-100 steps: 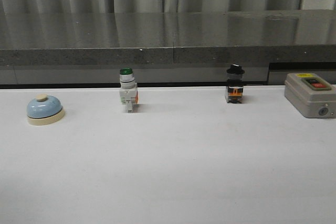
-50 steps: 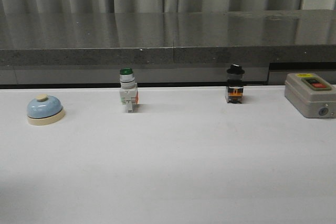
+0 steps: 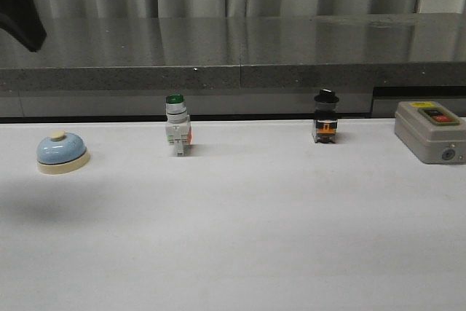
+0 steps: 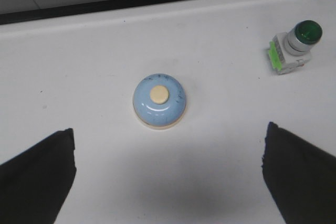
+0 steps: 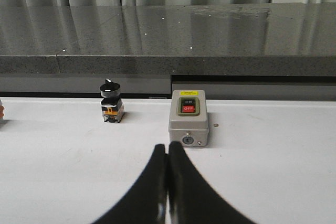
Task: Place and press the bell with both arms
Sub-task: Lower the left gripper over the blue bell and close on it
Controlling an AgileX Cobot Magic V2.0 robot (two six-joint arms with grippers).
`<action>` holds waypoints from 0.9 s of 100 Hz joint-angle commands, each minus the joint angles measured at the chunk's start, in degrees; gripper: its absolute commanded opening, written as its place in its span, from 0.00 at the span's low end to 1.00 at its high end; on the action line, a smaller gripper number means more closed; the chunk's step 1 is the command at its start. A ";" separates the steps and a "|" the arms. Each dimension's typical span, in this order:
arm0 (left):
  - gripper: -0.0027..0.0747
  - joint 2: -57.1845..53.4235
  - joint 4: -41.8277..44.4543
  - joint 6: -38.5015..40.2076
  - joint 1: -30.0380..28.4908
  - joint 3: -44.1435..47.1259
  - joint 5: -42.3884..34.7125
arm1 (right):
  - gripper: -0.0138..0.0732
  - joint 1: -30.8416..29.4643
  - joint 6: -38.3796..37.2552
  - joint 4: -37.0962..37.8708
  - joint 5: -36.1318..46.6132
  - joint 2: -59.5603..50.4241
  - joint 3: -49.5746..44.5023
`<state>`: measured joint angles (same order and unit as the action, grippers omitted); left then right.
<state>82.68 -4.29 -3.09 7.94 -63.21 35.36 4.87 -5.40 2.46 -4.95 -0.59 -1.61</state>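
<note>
The light-blue bell (image 3: 62, 152) with a cream base and knob stands upright on the white table (image 3: 240, 231) at the far left. In the left wrist view the bell (image 4: 159, 100) lies below and just ahead of my left gripper (image 4: 168, 142). That gripper is wide open and empty, with one black finger (image 4: 37, 177) on each side, both well apart from the bell. A black part of the left arm (image 3: 18, 5) shows at the top left of the front view. My right gripper (image 5: 168, 150) is shut and empty above the table, in front of a grey box. It is out of the front view.
A green-capped white push-button (image 3: 177, 125) stands right of the bell, also in the left wrist view (image 4: 294, 45). A black-knobbed switch (image 3: 325, 116) and a grey box with red and black buttons (image 3: 431, 130) stand further right. A dark stone ledge (image 3: 233, 49) runs behind the table.
A black part of the left arm has come into the top left of the front view, and a faint shadow now lies on the table in front of the bell. The objects have not moved.
</note>
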 commanded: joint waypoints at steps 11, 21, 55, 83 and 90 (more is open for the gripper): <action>0.93 7.79 0.03 0.35 0.41 -7.79 -1.76 | 0.08 -0.43 0.45 0.14 4.63 -1.15 1.11; 0.93 11.86 0.14 0.35 0.41 -10.40 -1.75 | 0.08 -0.43 0.45 0.14 4.63 -1.15 1.11; 0.93 22.07 0.14 0.35 0.41 -15.34 -2.10 | 0.08 -0.43 0.45 0.14 4.63 -1.15 1.11; 0.93 26.23 0.14 0.35 0.41 -15.46 -3.68 | 0.08 -0.43 0.45 0.14 4.63 -1.15 1.11; 0.93 27.09 0.14 0.35 0.41 -15.46 -3.93 | 0.08 -0.43 0.45 0.14 4.63 -1.15 1.11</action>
<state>111.67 -3.82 -3.09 7.94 -76.73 34.12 4.87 -5.40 2.46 -4.95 -0.59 -1.61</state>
